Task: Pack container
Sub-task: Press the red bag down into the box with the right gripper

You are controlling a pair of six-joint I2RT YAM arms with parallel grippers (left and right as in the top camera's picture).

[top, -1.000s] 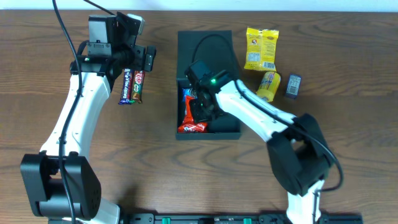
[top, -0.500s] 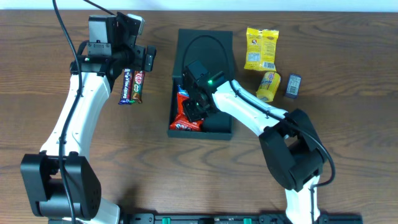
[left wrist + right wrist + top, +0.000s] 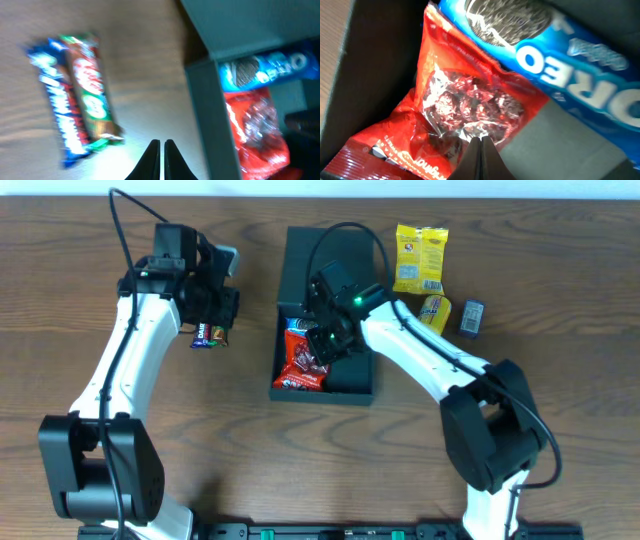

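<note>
Nearest us, the table [image 3: 250, 470] shows a broad stretch of open wood between the two arm bases, reaching up to the near wall of the container [image 3: 305, 265]. The container sits at mid-table, with its lid open on the far side. A strip of wood runs along its left wall, and two bars [image 3: 211, 335] lie side by side past that strip. The left gripper [image 3: 226, 308] hangs over their far ends, clenched on nothing. Inside the container, the right gripper [image 3: 322, 348] is low over a red packet [image 3: 303, 365] that fills the near left part. An Oreo pack [image 3: 297, 327] lies just beyond it. The floor on the right half is dark and open. Farther right, clear of the right wall, lie a yellow bag [image 3: 420, 258], a smaller yellow pack [image 3: 432, 315] and a small dark pack [image 3: 473, 318]. The right arm crosses above the gap between them and the container.

The left wrist view shows what the arm hides from above. The left gripper's [image 3: 161, 160] fingers are pressed together over bare wood, with the bars [image 3: 82, 105] to one side and the container's [image 3: 210, 100] wall to the other, touching neither.

In the right wrist view, the right gripper's [image 3: 480, 157] fingers meet tip to tip against the crinkled face of the red packet [image 3: 465, 105]. We cannot tell whether any film is pinched between them. The Oreo pack [image 3: 545, 55] overlaps the packet's far end, and the container's [image 3: 370, 60] wall stands close beside the packet.
</note>
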